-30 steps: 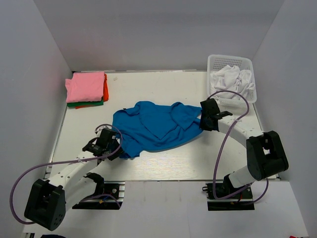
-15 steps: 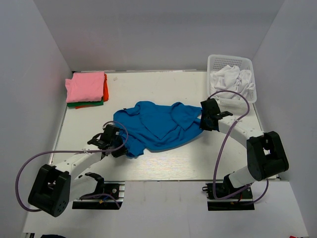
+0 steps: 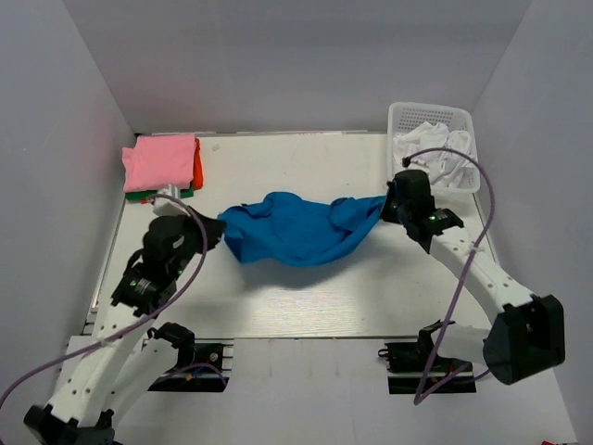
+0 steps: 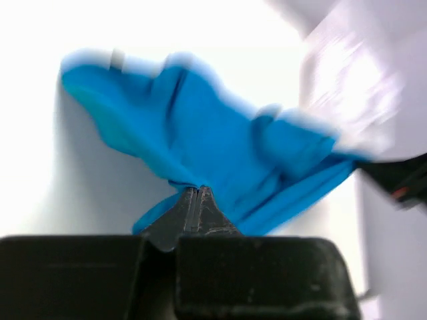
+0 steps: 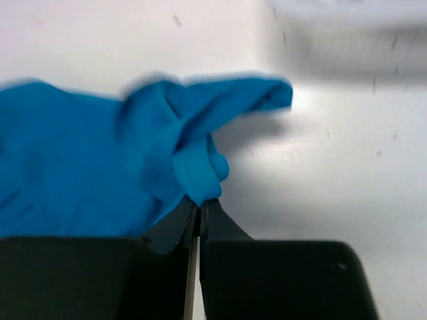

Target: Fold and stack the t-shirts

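The blue shirt (image 3: 296,232) hangs bunched over the middle of the table (image 3: 306,306), slung between both arms. The left gripper (image 3: 215,230) pinches its left end and the right gripper (image 3: 384,206) its right end, both jaws clamped tight. A folded stack (image 3: 162,165) with pink on top sits at the far left, and white shirts (image 3: 435,148) fill the basket (image 3: 400,116) at the far right.

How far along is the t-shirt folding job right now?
Done: a folded stack, pink on top of orange-red and green, sits at the far left. In hand: the blue t-shirt, unfolded, pinched at opposite ends by the left gripper and right gripper. Left: folding it, then the white shirts in the basket.
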